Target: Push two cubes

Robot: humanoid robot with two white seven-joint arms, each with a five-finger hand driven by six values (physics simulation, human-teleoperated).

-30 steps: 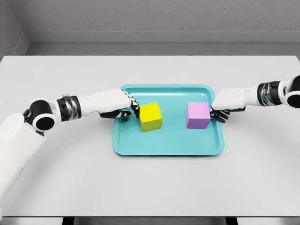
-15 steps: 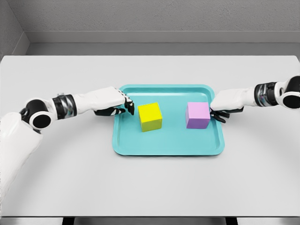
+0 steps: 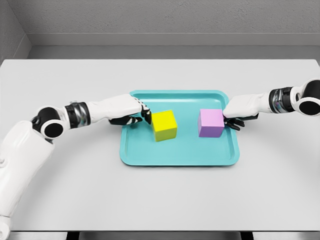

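Two cubes sit inside one teal tray point(image 3: 150, 157) on the grey table point(image 3: 160, 200), well apart from each other; the yellow cube point(image 3: 164, 125) lies left of the tray's middle, the purple cube point(image 3: 211, 123) right of it; the left hand point(image 3: 131, 113) reaches over the tray's left rim, its dark fingertips point(image 3: 146, 116) touching or just beside the yellow cube's left face, fingers loosely curled and holding nothing; the right hand point(image 3: 238, 113) comes over the right rim, its fingers point(image 3: 233, 123) bent against the purple cube's right face, gripping nothing; behind the table stands a grey wall point(image 3: 160, 20).
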